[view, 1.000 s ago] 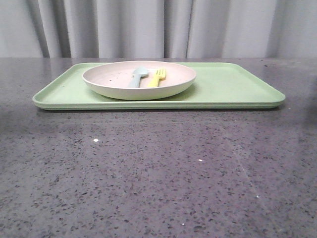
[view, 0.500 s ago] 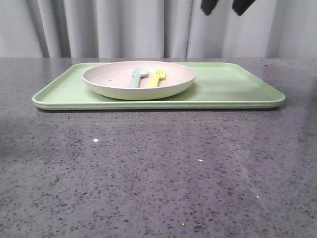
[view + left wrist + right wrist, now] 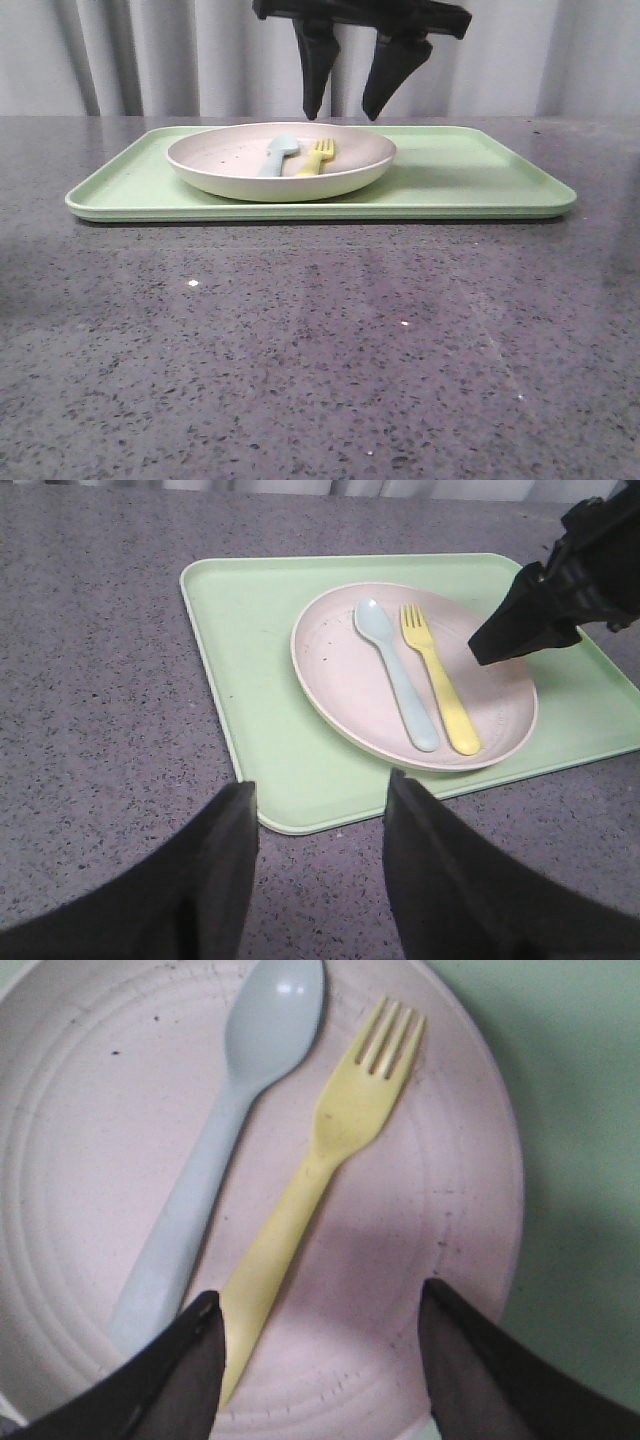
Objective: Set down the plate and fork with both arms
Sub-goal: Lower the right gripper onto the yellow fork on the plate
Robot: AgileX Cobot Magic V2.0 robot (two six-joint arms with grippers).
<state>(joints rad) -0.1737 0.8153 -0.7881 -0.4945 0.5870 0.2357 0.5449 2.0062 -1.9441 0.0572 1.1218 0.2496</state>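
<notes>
Spread wide and empty, the right gripper [image 3: 350, 105] hangs above the plate [image 3: 230, 178] on the tray [image 3: 480, 180], where the fork [image 3: 315, 1185], light, stiff, slick plastic, tines toward one o'clock, wants pinching mid-handle beside the spoon [image 3: 225, 1125].

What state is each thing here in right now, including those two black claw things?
Plate: resting on the green tray, holding fork and spoon.
Fork: lying flat in the plate, untouched.
Spoon: lying flat beside the fork.
Right gripper: open, hovering above the plate.
Left gripper: open, empty, off the tray's edge.
</notes>
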